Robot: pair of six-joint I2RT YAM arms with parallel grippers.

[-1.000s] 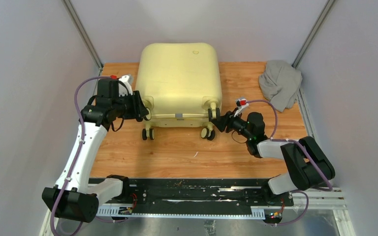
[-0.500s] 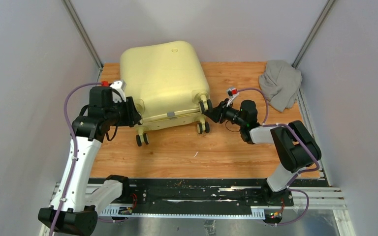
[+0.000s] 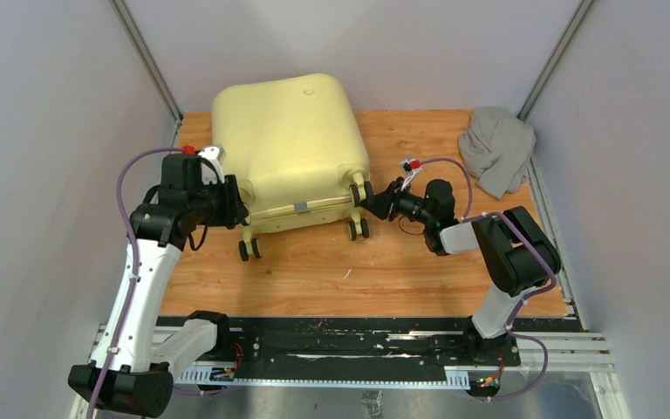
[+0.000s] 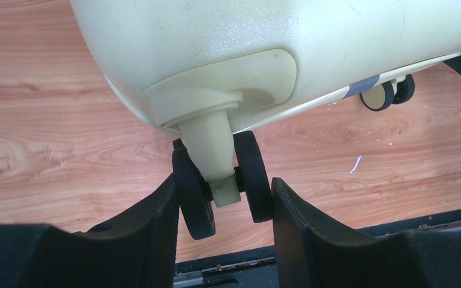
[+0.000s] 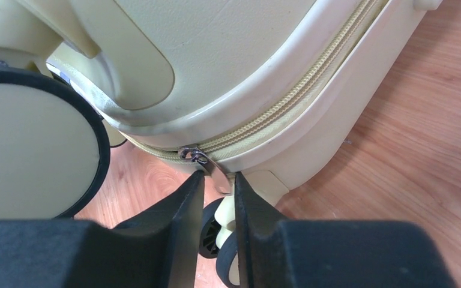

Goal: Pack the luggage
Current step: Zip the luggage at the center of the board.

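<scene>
The pale yellow luggage (image 3: 288, 144) lies closed on the wooden table, turned with its far end to the left. My left gripper (image 3: 242, 202) is at its near-left corner. In the left wrist view the gripper (image 4: 223, 186) is shut around a black twin wheel (image 4: 193, 195) under the shell (image 4: 276, 36). My right gripper (image 3: 368, 202) is at the near-right corner. In the right wrist view the gripper (image 5: 219, 175) is closing around the metal zipper pull (image 5: 213, 171) on the closed zipper (image 5: 288, 105).
A grey cloth garment (image 3: 495, 148) lies crumpled at the far right of the table (image 3: 419, 271). Two more wheel pairs (image 3: 358, 229) rest on the wood at the luggage's near edge. Grey walls close in on both sides.
The luggage has swung so that its far end points left and its wheel end has shifted left. Both grippers moved with it. Little has changed in the last half second.
</scene>
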